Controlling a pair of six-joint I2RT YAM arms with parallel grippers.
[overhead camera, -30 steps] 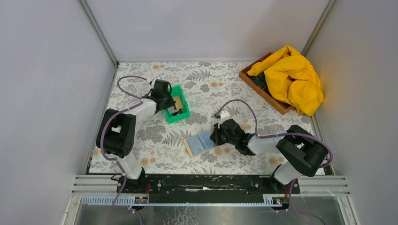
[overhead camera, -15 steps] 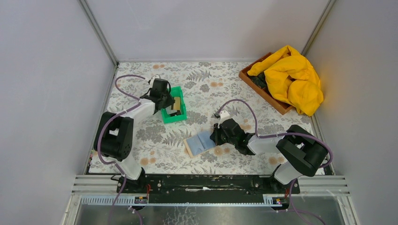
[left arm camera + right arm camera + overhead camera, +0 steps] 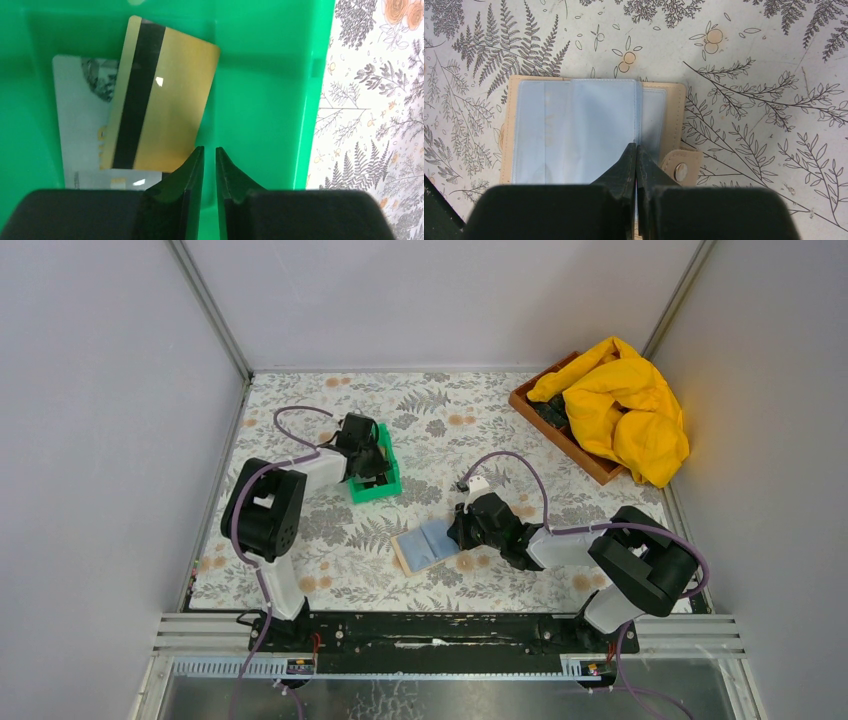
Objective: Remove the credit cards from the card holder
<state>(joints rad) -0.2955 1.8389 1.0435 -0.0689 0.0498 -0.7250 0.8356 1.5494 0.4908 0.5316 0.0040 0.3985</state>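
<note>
Floral tabletop (image 3: 440,410). Upper left of centre, a green bin (image 3: 392,478) collects 2 credit cards (image 3: 160,105) already taken out. At centre the card holder (image 3: 425,543) lies open. The right gripper (image 3: 636,150), jaws pressed together, seems to pin it flat. The left gripper (image 3: 210,155), jaws almost together and empty, hangs over the bin.

The card holder (image 3: 574,127) lies open and flat on the floral table (image 3: 749,50), a tan rim around blue-grey sleeves, its snap tab (image 3: 680,167) at four o'clock. At its ten o'clock, in the green bin (image 3: 260,100), a gold card (image 3: 170,100) with a black stripe lies tilted toward one o'clock across a greyish card (image 3: 80,110).
</note>
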